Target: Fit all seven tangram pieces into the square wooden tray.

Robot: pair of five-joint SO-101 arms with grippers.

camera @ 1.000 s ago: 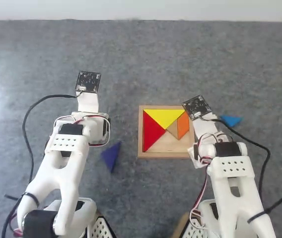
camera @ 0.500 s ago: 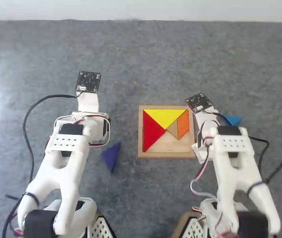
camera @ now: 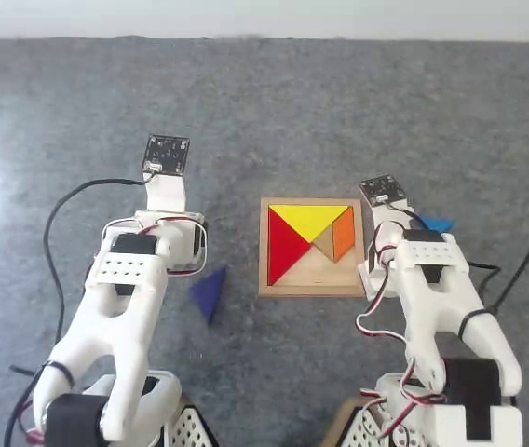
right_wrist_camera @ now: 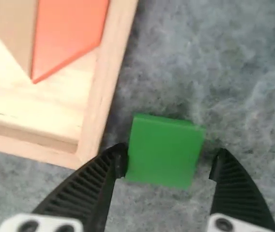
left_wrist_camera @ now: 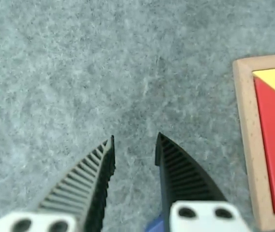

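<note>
The right gripper [right_wrist_camera: 170, 155] is open, its fingers either side of the green square [right_wrist_camera: 164, 150], which lies just right of the tray's [right_wrist_camera: 103, 87] near right corner. The left gripper [left_wrist_camera: 135, 140] is open over the mat [left_wrist_camera: 128, 63], left of the tray.

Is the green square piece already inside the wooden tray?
No, the green square lies on the grey mat just outside the tray rim, between the right gripper's open fingers.
</note>
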